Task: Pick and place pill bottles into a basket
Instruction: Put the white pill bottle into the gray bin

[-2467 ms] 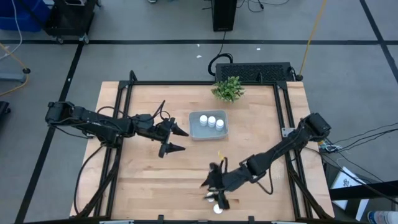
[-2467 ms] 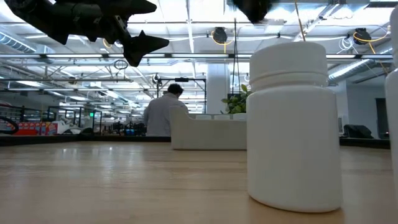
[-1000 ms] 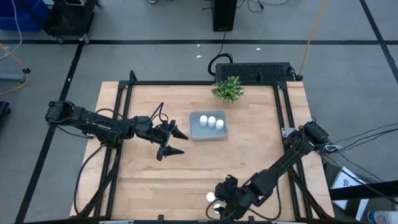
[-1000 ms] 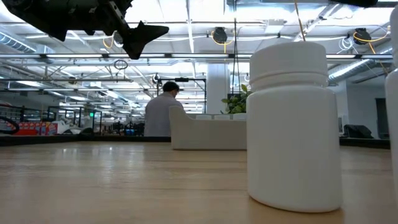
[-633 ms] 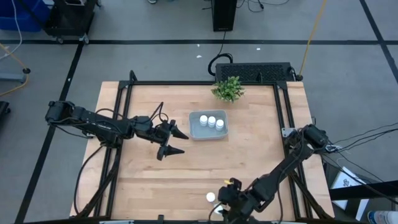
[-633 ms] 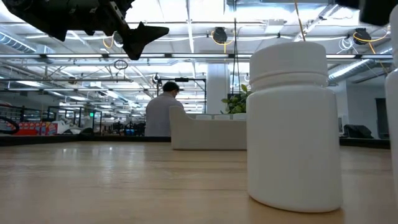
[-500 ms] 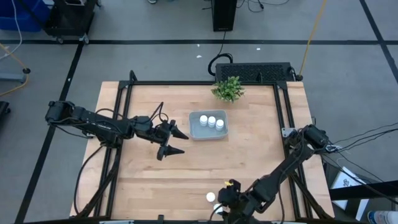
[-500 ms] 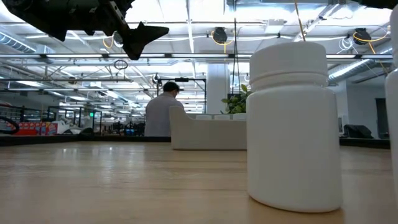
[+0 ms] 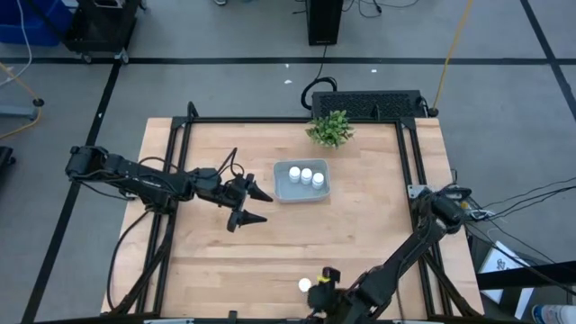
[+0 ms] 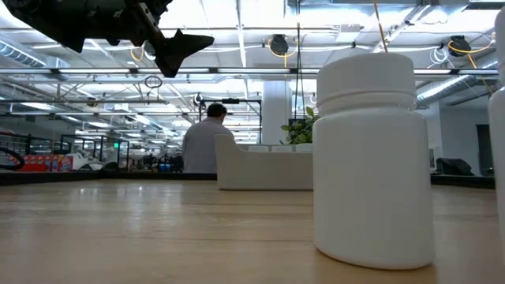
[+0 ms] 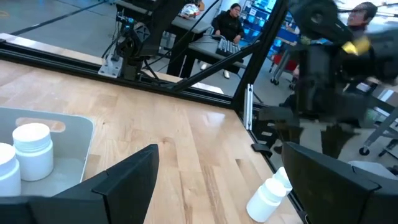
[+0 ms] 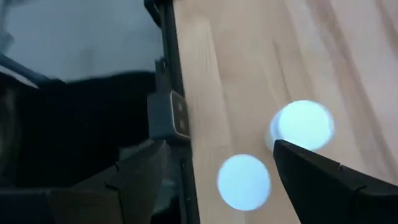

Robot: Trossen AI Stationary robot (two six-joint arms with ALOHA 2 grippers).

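You have three small white round-capped pill bottles (image 9: 306, 175) standing in the shallow pale grey-blue plastic basket (image 9: 282, 191) at the middle of the wooden table (image 9: 360, 225). Two more (image 12: 244, 181) remain at the table's 6 o'clock edge, so by my reckoning you are past halfway. Your right gripper (image 12: 217, 165) hangs over those two, fingers spread, holding nothing. Your left gripper (image 9: 252, 204) waits at the basket's 9 o'clock, fingers spread and empty.
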